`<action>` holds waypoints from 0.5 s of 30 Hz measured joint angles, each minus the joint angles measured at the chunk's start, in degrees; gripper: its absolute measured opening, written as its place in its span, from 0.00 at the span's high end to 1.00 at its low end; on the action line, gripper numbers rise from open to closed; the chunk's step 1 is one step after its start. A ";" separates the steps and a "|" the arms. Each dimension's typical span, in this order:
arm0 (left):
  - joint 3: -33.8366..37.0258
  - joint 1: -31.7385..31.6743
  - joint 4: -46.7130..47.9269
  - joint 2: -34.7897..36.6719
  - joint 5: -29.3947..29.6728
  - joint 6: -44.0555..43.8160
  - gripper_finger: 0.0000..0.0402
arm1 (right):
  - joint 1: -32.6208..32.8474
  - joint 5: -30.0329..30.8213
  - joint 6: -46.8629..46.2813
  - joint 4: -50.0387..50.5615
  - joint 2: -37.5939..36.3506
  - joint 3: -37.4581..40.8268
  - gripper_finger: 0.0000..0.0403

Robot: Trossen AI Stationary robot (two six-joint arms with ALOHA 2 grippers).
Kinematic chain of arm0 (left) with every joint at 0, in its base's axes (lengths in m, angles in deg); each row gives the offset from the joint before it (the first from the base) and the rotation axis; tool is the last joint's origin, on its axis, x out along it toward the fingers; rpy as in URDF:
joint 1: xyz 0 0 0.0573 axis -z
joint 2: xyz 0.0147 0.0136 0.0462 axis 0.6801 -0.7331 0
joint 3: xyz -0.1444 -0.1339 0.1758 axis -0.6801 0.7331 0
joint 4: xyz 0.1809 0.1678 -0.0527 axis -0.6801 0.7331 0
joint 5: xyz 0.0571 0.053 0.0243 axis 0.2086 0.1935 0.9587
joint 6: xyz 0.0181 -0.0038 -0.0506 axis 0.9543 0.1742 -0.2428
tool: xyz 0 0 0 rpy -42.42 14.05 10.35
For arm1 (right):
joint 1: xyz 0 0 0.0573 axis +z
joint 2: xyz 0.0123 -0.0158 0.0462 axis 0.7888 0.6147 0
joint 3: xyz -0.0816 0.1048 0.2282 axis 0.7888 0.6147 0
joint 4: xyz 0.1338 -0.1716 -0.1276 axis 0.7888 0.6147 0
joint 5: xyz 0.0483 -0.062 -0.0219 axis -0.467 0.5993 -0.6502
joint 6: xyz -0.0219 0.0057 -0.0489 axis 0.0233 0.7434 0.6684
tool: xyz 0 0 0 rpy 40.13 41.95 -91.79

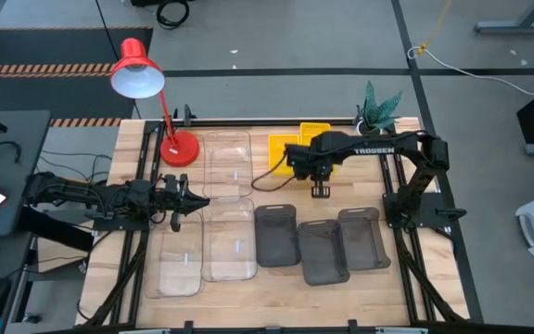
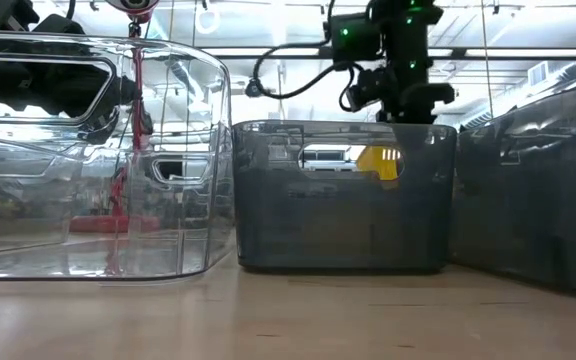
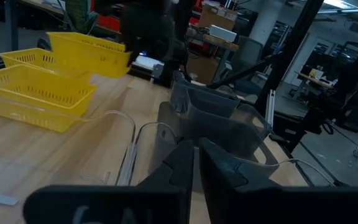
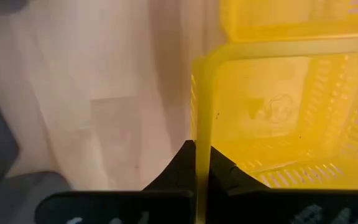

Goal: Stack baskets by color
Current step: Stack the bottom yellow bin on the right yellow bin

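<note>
Three yellow baskets are at the table's far middle. Two stand on the wood (image 3: 30,90) (image 3: 23,59), and the third (image 3: 89,53) hangs above them with my right gripper (image 4: 201,163) shut on it. In the high view, the right gripper (image 1: 315,167) points down over them. Three dark grey baskets (image 1: 276,235) (image 1: 323,250) (image 1: 362,237) stand in a row near the front. Clear baskets (image 1: 227,153) (image 1: 228,239) (image 1: 176,260) stand left of them. My left gripper (image 1: 193,199) waits level and shut at the left, holding nothing. My right gripper pinches one upright wall of the yellow basket at its rim (image 4: 201,146), one finger inside the basket and one outside. The fingers come from above, pointing down, and lie across the wall. The basket hangs below them, lifted clear of the table and the other yellow baskets.
A red desk lamp (image 1: 137,70) stands on its round base (image 1: 179,148) at the far left. A small potted plant (image 1: 378,107) is at the far right. Bare wood lies along the near edge (image 2: 288,310).
</note>
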 joint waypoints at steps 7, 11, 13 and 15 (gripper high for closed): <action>0.02 0.00 0.00 0.00 0.00 0.02 0.93 | -7.84 -2.44 6.72 -3.97 0.00 0.00 0.98; 0.01 0.01 -0.01 0.01 0.00 0.02 0.92 | -11.76 -2.62 10.04 -7.92 0.00 0.22 0.98; 0.02 0.02 0.00 0.00 0.00 0.02 0.92 | -13.44 -3.03 11.11 -9.75 0.00 0.69 0.98; 0.01 0.00 -0.02 0.00 0.00 0.02 0.92 | -14.84 -3.38 11.66 -10.65 0.00 1.46 0.98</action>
